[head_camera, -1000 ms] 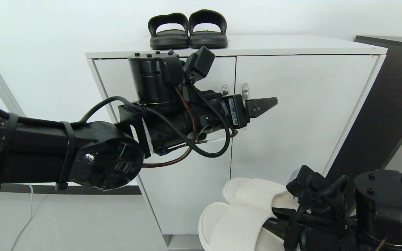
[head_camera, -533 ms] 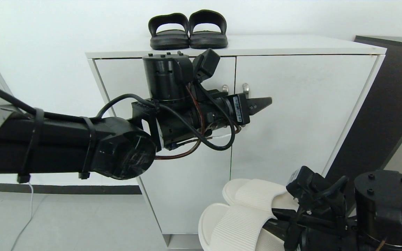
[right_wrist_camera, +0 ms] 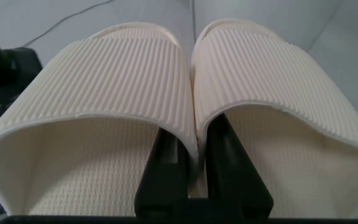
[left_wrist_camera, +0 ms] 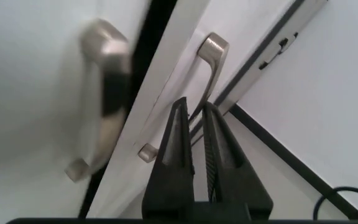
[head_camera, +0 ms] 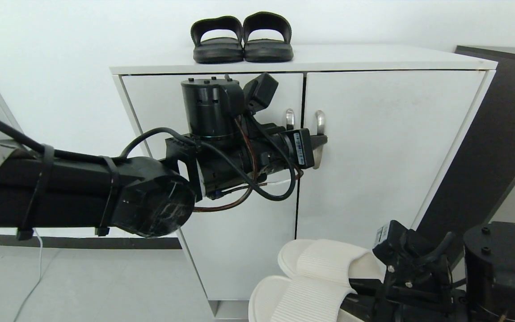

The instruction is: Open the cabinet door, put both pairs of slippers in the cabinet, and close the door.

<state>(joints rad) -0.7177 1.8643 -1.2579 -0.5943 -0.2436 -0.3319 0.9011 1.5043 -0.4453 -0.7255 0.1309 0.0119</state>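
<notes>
The white cabinet [head_camera: 373, 147] has two doors, and a pair of black slippers [head_camera: 242, 38] rests on its top. My left gripper [head_camera: 322, 141] is at the right door's metal handle [head_camera: 319, 120]. Its fingers [left_wrist_camera: 178, 134] are close together with their tips crossing that handle [left_wrist_camera: 211, 59]. I cannot tell whether they touch it. The left door's handle [left_wrist_camera: 101, 106] is beside it. Low at the cabinet's front, my right gripper [right_wrist_camera: 192, 155] is shut on the white slippers [right_wrist_camera: 123, 81], pinching the straps' inner sides together. The pair [head_camera: 315, 277] hangs in front of the right door.
A dark panel [head_camera: 499, 134] stands to the right of the cabinet. To the left lie grey floor [head_camera: 83, 286] and a white wall, with a thin cable [head_camera: 38, 268] on the floor.
My left gripper has drawn back leftward and down a little, from past the handles to the right door's handle. The white slippers and right arm sit slightly lower.
</notes>
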